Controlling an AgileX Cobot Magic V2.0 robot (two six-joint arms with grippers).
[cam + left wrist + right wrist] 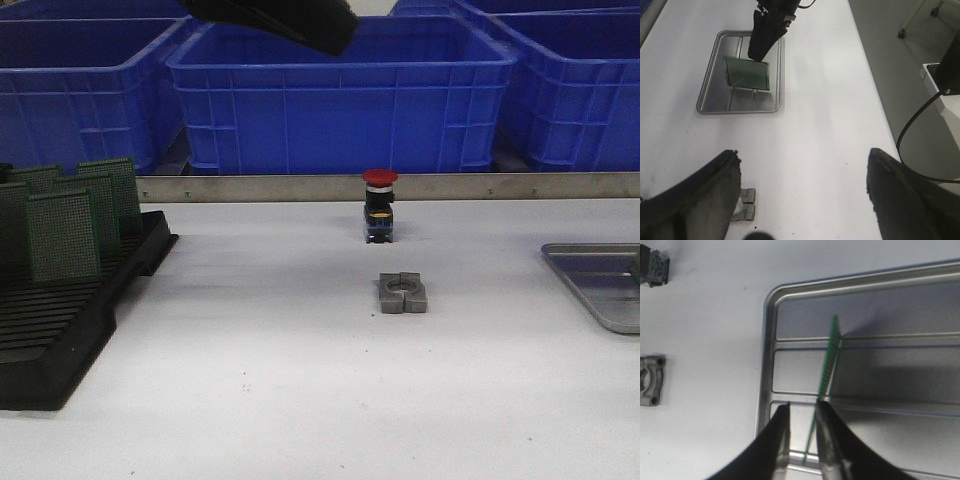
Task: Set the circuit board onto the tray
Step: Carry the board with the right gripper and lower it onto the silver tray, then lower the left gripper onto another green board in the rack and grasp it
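Note:
The silver-grey tray lies on the white table; its corner shows at the right edge of the front view and fills the right wrist view. A green circuit board stands tilted in the tray, edge-on in the right wrist view. My right gripper straddles the board's upper edge with a small gap; the board leans on one finger and is clear of the other. It also shows in the left wrist view. My left gripper is wide open and empty, high above the table.
A black slotted rack with several green boards stands at the left. A red-capped push button and a grey metal clamp sit mid-table. Blue crates line the back.

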